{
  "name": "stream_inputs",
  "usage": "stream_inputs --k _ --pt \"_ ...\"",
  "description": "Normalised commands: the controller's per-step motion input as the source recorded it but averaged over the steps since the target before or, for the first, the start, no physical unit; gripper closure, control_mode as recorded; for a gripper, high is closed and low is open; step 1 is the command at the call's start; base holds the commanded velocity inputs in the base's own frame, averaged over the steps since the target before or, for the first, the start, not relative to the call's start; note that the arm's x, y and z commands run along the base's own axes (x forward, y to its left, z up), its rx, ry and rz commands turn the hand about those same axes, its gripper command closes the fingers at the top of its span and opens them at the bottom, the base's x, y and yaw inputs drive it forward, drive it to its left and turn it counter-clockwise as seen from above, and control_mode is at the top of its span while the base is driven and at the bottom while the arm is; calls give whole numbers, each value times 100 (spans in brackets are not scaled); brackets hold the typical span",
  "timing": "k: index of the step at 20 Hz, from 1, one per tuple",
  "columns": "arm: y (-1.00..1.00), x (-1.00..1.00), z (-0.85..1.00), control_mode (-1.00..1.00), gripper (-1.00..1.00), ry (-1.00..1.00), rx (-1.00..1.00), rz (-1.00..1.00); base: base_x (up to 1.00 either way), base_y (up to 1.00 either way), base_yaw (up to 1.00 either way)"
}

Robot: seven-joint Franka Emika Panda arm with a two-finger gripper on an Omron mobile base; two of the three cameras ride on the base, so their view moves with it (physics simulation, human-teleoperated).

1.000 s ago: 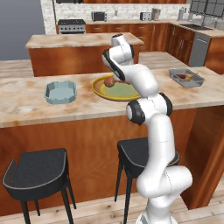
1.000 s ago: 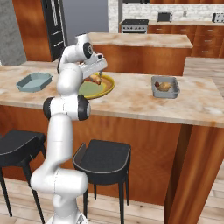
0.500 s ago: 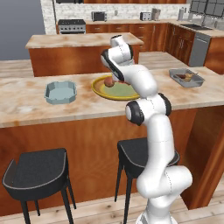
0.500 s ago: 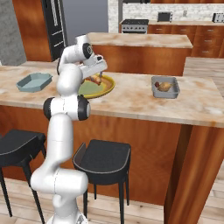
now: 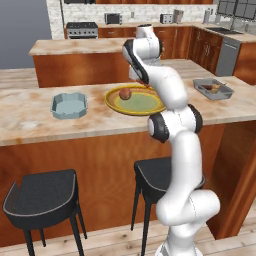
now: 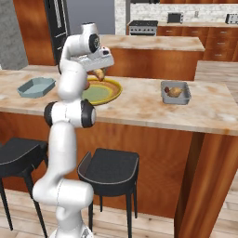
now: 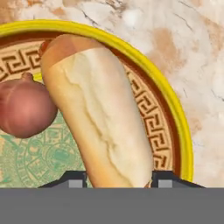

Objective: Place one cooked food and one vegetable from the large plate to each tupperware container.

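jaws pinching the bread loaf (image 7: 98, 118) over the large plate (image 7: 177, 118), so lift straight up, clear of the onion (image 7: 24, 107) beside it

A long marble-topped counter (image 5: 30, 125) with wooden sides carries three things in a row: a pale blue tray (image 5: 69, 105) at the left, a yellow-rimmed plate (image 5: 142, 103) in the middle, and a dark grey tray (image 5: 213, 88) well apart at the right.

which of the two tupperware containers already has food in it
The dark grey rectangular container, on the counter to the arm's right of the large plate, holds brownish food. The pale blue-grey container, on the plate's other side, has nothing in it.
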Motion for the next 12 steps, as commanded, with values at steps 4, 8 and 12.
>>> stream_inputs --k 4,8,12 --pt "13 -95 32 -100 100 -47 19 -16 0 0 0" --pt "34 -100 0 -100 100 -31 13 -4 0 0 0" --pt "73 -83 0 -100 100 -2 0 0 0 0 0"
